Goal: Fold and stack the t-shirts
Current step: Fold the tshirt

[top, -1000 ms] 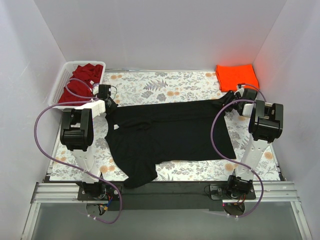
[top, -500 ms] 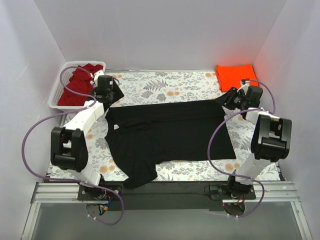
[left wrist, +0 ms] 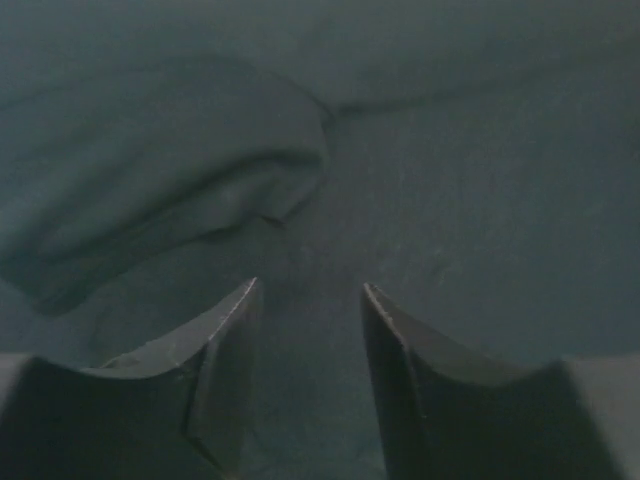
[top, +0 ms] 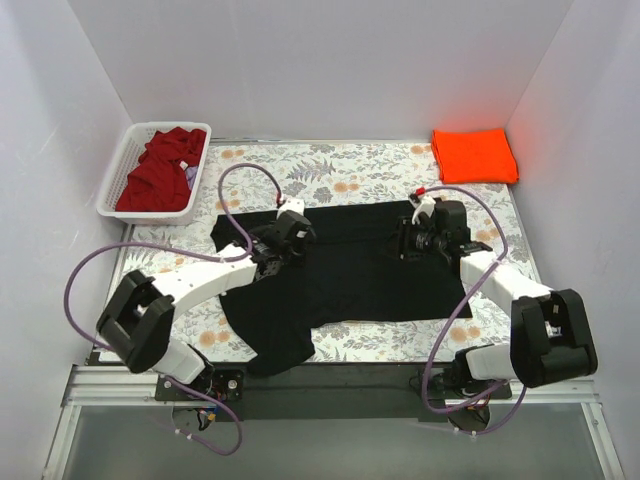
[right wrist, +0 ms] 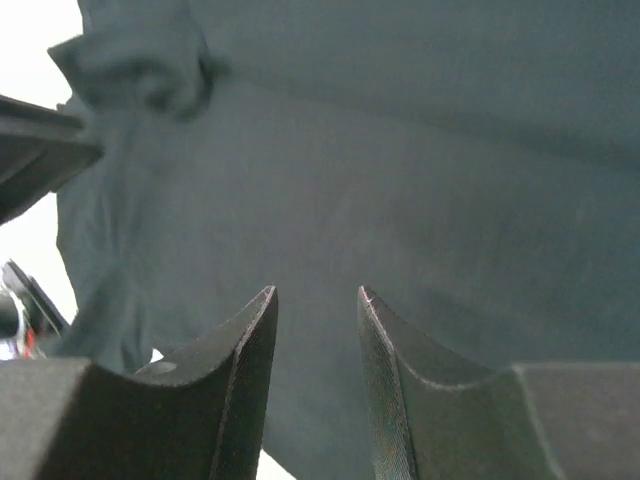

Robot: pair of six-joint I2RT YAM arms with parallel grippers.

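1. The left gripper [left wrist: 310, 290] hangs low over black cloth with its fingers spread and nothing between them. A soft ridge of fabric lies just ahead of the tips.
2. The right gripper [right wrist: 315, 292] is likewise parted and empty, poised just above the same cloth.
3. Both sit over the black t-shirt [top: 350, 275], which lies across the middle of the table [top: 340, 170]. Its far portion looks doubled over, so I judge its fold begun but not finished.
4. One sleeve [top: 283, 352] trails toward the near table edge and wants tucking in.
5. The orange t-shirt [top: 474, 155] rests folded in the far right corner, seemingly done and the likely base of the stack.
6. The dark red t-shirt [top: 160, 172] lies crumpled in the basket [top: 112, 185] at far left, not yet folded.
7. Bare table shows beyond the black shirt and on either side, giving room to sweep; the near edge is tight.
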